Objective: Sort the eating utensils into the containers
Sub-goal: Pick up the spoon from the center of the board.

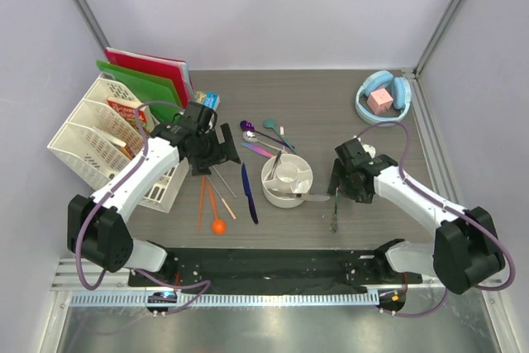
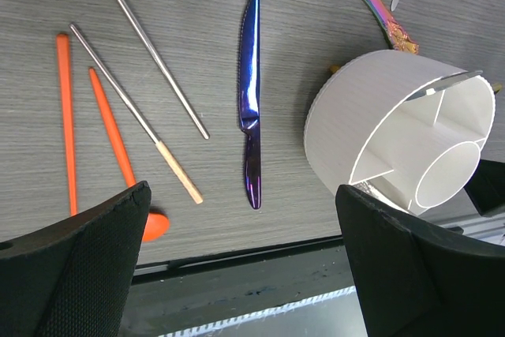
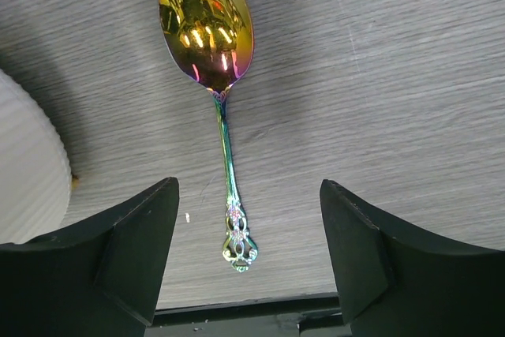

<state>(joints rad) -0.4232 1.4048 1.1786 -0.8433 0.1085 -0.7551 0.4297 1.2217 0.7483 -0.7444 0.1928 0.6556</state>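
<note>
The white divided cup (image 1: 281, 200) stands mid-table, with silver pieces in it and one across its rim. My left gripper (image 1: 211, 155) is open and empty, hovering left of the cup (image 2: 355, 124). In the left wrist view (image 2: 241, 207) it is above the dark blue knife (image 2: 249, 92), the orange stick (image 2: 67, 116), the orange spoon (image 2: 155, 225) and the silver chopsticks (image 2: 150, 49). My right gripper (image 1: 343, 188) is open and empty right of the cup. Its jaws (image 3: 248, 195) straddle the handle of an iridescent spoon (image 3: 207, 21) lying flat, without touching it. Purple and teal pieces (image 1: 260, 130) lie behind the cup.
A white lattice file rack (image 1: 91, 142) with red and green folders (image 1: 149, 80) stands at the back left. A pair of light blue headphones with a pink cube (image 1: 383, 101) is at the back right. A black strip (image 1: 264, 266) runs along the near table edge.
</note>
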